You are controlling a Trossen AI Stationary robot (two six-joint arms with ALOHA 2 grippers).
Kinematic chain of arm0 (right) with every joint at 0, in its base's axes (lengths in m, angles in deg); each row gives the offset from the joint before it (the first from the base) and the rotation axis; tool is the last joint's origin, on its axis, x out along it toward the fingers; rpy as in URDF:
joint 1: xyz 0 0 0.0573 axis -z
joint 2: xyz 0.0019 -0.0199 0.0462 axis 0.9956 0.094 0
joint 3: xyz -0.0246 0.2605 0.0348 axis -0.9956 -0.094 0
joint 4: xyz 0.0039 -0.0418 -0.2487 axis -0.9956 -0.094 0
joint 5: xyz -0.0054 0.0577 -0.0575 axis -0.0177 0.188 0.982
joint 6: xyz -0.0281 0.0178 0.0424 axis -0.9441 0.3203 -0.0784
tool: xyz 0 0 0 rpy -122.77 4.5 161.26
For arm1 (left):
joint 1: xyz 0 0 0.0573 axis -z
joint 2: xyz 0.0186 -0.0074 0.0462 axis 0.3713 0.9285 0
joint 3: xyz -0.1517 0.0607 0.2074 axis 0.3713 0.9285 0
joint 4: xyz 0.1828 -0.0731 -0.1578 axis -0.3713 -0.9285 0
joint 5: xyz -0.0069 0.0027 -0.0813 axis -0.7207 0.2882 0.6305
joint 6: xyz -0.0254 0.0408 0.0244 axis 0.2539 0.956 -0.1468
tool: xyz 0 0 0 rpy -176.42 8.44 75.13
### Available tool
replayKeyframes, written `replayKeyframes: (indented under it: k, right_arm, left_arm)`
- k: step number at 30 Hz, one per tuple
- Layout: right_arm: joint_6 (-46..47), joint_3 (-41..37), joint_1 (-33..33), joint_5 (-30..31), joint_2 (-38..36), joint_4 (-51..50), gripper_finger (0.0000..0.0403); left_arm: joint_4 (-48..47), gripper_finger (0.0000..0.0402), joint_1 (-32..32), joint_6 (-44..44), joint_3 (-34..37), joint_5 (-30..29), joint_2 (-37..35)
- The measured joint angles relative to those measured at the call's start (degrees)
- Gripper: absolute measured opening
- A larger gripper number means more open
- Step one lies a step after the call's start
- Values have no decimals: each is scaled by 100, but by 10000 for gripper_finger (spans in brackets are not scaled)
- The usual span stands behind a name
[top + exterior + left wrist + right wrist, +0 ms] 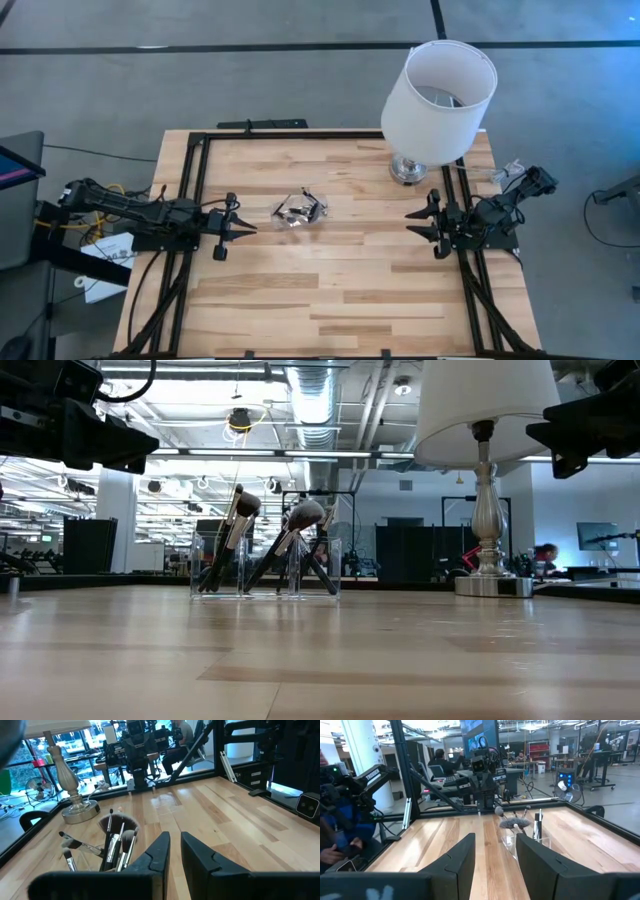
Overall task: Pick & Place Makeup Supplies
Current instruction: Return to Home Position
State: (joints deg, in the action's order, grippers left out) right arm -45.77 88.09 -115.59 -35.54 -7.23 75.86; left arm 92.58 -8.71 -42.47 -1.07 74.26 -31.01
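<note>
Several makeup brushes (290, 530) with dark handles and fluffy heads stand leaning in a clear holder (265, 575). The holder rests on the wooden table (330, 290), left of its middle. My left gripper (250, 228) hovers level near the table's left edge, just short of the brushes (117, 840). Its fingers are a little apart, with nothing between them. My right gripper (410, 222) hovers level at the right edge and faces the brushes (517, 822) from farther off. It is open and holds nothing.
A table lamp (438, 95) with a white shade stands on its silver base (408, 168) at the far right corner. Black frame rails run along the table's left, right and far edges. People sit in the room beyond the table (335, 830).
</note>
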Motion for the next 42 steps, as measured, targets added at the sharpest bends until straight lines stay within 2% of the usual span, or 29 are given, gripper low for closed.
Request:
replayKeyframes:
  k: [42]
  right_arm:
    - [0, 0, 0, 0, 0, 0, 134]
  left_arm:
    - [128, 44, 0, 0, 0, 0, 0]
